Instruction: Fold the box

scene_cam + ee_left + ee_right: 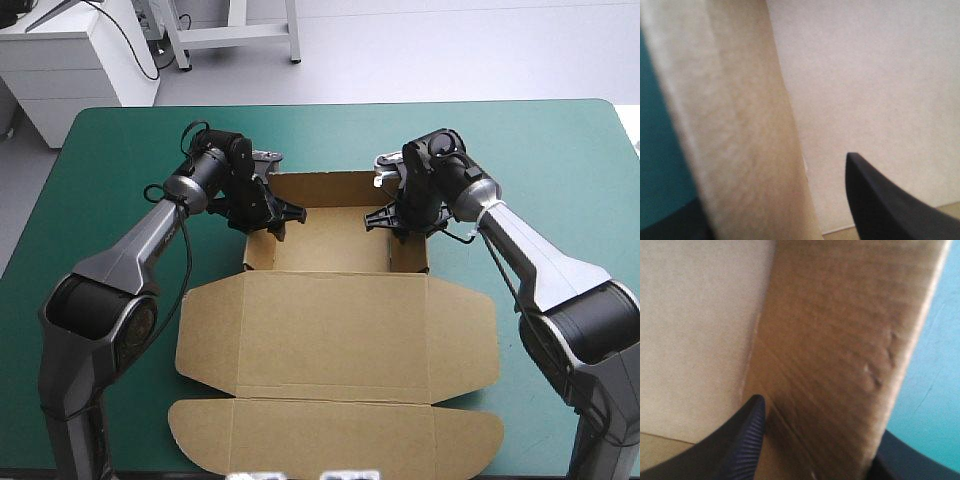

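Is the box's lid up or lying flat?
Flat. The box has its lid spread on the table; only its walls stand raised.

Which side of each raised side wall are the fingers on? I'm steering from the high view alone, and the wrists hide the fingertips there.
Observer: The left gripper straddles the left side wall of the box. One black finger is inside, and the other is outside, over the teal-green cover.
Operator: Is it clamped?
Observer: No. A gap shows between the inside finger and that wall.
Operator: And the right?
Observer: The right gripper is open around the right side wall, with its inside finger touching the board.
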